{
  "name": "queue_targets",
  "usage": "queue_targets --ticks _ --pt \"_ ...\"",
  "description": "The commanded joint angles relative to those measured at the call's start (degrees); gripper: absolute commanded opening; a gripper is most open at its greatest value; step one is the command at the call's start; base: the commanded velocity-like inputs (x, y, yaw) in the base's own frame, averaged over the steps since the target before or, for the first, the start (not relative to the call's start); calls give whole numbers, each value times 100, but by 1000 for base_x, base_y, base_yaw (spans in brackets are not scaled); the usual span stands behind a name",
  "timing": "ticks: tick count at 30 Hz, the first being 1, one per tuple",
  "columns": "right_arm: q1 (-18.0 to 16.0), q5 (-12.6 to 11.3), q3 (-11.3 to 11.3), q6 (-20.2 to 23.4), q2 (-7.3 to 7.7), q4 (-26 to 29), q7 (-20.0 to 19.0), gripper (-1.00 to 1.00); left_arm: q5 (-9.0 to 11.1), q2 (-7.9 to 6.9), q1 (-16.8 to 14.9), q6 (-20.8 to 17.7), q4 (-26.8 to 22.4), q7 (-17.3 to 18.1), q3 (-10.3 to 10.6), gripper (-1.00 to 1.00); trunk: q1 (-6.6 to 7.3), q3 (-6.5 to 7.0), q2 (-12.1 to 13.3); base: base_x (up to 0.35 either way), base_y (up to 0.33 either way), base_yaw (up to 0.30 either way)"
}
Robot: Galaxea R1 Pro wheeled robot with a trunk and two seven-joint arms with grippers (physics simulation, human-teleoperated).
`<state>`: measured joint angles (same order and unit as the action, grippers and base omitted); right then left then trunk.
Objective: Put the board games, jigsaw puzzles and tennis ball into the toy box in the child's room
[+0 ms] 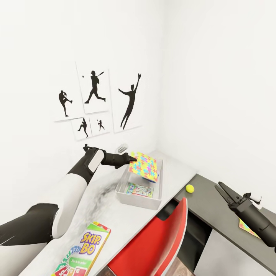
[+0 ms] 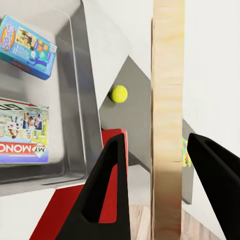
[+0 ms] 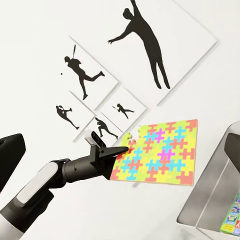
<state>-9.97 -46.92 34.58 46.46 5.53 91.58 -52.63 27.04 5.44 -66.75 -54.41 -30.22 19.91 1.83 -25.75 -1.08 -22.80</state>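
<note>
Multicoloured puzzle (image 1: 144,166) is hanging tilted directly over the toy box (image 1: 158,183), pinched at one edge by the left gripper (image 1: 132,157), whose fingers are clamping it — so the release is probably straight down. Inside the box, Monopoly (image 2: 22,131) is lying flat. Across the table (image 1: 174,166), the right gripper (image 1: 220,186) is idling, fingers barely apart, nearer the ball (image 1: 189,188).

Multicolour jigsaw puzzle (image 1: 144,166) centre frame; light grey toy box (image 1: 122,197); yellow-green tennis ball (image 1: 189,188) right; green-purple SKIP-BO box (image 1: 82,253) bottom left; red chair (image 1: 153,245).
</note>
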Motion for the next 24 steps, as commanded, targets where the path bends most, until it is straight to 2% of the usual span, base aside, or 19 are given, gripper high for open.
queue_targets --ticks 1,10,17,24 --pt "-5 -11 5 30 0 0 -7 100 -41 1 -5 -8 -2 37 5 -100 -4 -11 -12 2 1 0" --pt "-5 -10 5 30 0 0 -9 100 -48 34 -5 -8 -2 31 3 -100 -4 -11 -12 7 0 0" --pt "-5 -10 5 30 0 0 -5 100 -48 38 -5 0 -2 30 4 -100 -4 -11 -12 164 -40 0" --pt "-5 -10 5 35 0 0 5 100 -49 44 -5 -4 -2 30 2 -100 -4 -11 -12 37 -19 0"
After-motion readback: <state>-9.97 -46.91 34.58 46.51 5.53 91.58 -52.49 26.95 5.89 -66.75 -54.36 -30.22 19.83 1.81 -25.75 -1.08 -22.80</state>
